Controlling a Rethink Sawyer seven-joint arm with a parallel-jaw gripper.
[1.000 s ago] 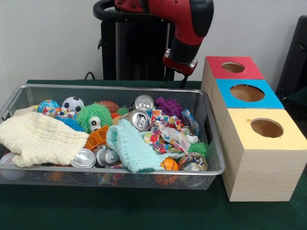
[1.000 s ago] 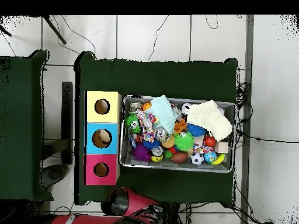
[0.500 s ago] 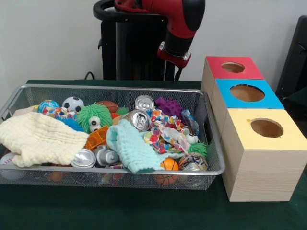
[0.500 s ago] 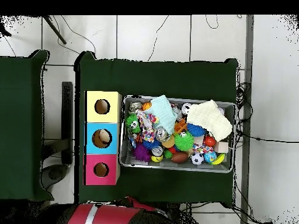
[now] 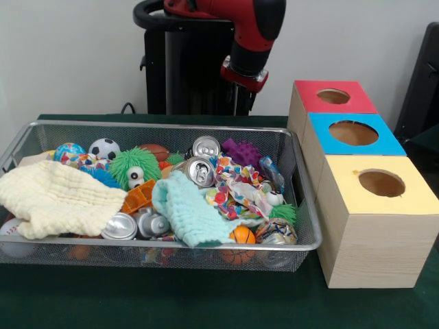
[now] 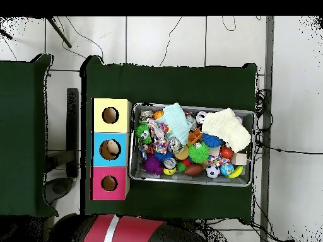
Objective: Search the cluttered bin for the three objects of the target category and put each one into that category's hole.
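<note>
Since a second ago the red and black arm (image 5: 250, 31) has swung toward the left of the front view and risen a little, so its lower end now hangs in front of the black pedestal (image 5: 188, 65), well above the far rim of the bin; from overhead only a red stretch of it shows at the bottom edge. Nothing in the bin has shifted. Whether the gripper (image 5: 241, 103) is open or closed cannot be told, since only thin dark tips show below the red wrist, and nothing is seen in its hold.

Spread with a dark green cloth, the desk (image 5: 206, 301) carries everything. On it the bin (image 5: 171, 245), a wide shallow wire mesh basket, sits to the left in the front view, just beside a row of three wooden boxes: yellow-topped (image 5: 379, 185) nearest the camera, blue-topped (image 5: 353, 133) in the middle, red-topped (image 5: 333, 96) farthest, each with a round hole.

Inside the bin, a pale yellow cloth (image 5: 58, 199) lies at the left end and a mint cloth (image 5: 188, 212) near the middle front. Around them sit a fuzzy green ball (image 5: 135, 166), a purple spiky ball (image 5: 240, 151), crushed cans (image 5: 200, 171), a soccer ball (image 5: 104, 148) and a small orange basketball (image 5: 242, 236)
</note>
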